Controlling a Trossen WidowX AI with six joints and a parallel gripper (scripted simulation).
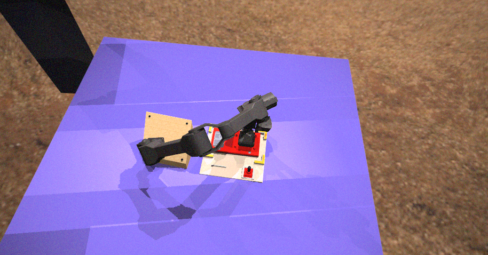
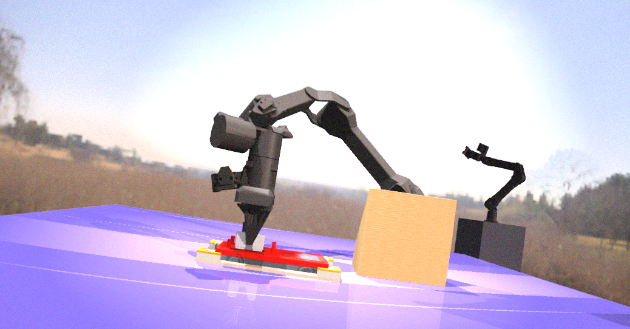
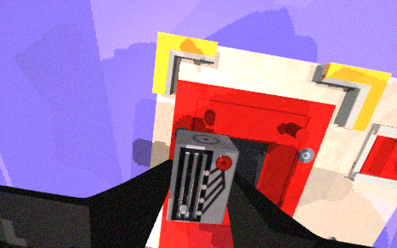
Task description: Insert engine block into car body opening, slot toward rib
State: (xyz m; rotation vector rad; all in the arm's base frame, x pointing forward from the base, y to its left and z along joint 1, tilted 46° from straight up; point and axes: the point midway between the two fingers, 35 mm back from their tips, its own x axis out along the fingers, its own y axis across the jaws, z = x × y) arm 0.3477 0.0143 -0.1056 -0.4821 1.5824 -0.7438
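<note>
My gripper (image 1: 246, 145) (image 2: 250, 242) (image 3: 200, 170) is shut on the grey engine block (image 2: 241, 241) (image 3: 229, 195), one finger on each side. The face turned to the wrist camera shows black slots and a red cap. The red car body (image 1: 235, 148) (image 2: 291, 256) (image 3: 318, 115) lies below. In the wrist view the dark opening (image 3: 253, 157) shows to the right of the block, partly covered by it and a finger. In the exterior view the block stands upright at deck level, mostly above the deck. Whether its lower end is inside the opening, and the rib, I cannot make out.
The car body lies on a cream board (image 1: 218, 174) (image 3: 267, 72) with yellow corner guides (image 3: 161, 64) (image 3: 375, 93). A red piece with a black knob (image 1: 247, 172) and a thin pin (image 1: 220, 166) are on it. A wooden block (image 1: 167, 122) (image 2: 405, 238) stands beside the board.
</note>
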